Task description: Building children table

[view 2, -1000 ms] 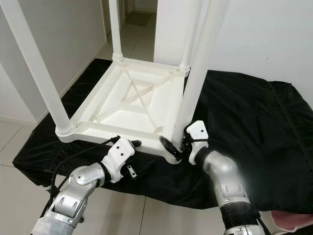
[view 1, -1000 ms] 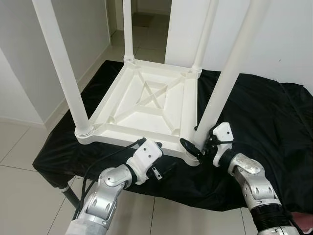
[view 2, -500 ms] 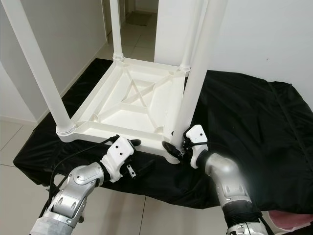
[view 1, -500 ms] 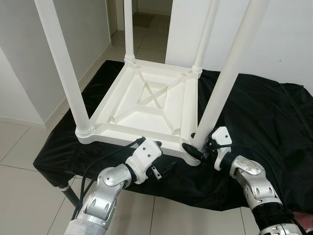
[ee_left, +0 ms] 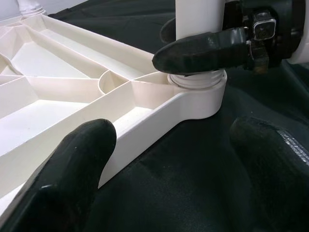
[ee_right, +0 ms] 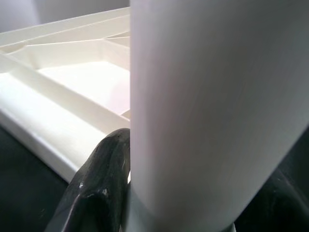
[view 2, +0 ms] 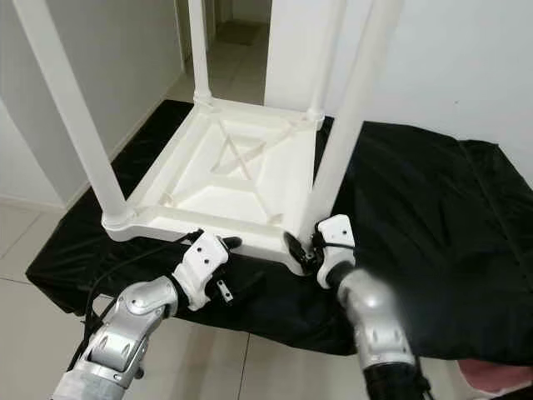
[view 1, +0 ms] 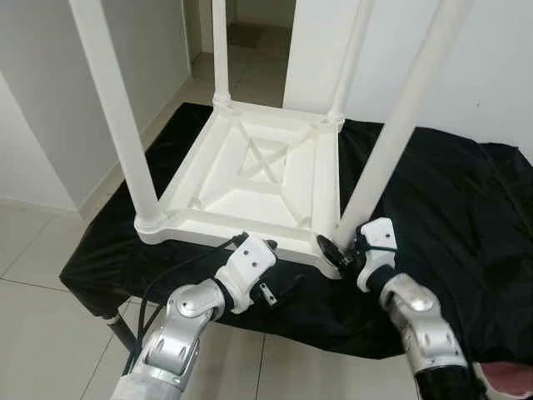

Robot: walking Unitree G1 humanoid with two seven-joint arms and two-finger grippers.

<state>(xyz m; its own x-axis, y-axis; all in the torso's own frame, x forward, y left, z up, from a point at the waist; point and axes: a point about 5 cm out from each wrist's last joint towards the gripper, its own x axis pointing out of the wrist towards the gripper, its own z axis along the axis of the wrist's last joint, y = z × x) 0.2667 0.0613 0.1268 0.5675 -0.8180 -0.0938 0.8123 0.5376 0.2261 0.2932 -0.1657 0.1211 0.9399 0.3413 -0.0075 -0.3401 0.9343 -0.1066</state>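
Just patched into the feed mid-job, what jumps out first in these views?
A white children's table lies upside down on a black cloth, its four legs pointing up. The right gripper is clamped round the base of the near right leg, just above its corner socket. The left gripper hovers open beside the table's near edge, close to that same corner.

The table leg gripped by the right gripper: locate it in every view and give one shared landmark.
Left eye view: table leg slants up from the near right corner.
Right eye view: same leg, right of centre.
Left wrist view: leg base, top centre.
Right wrist view: leg, close up.
Shared landmark: right gripper around the leg's base.
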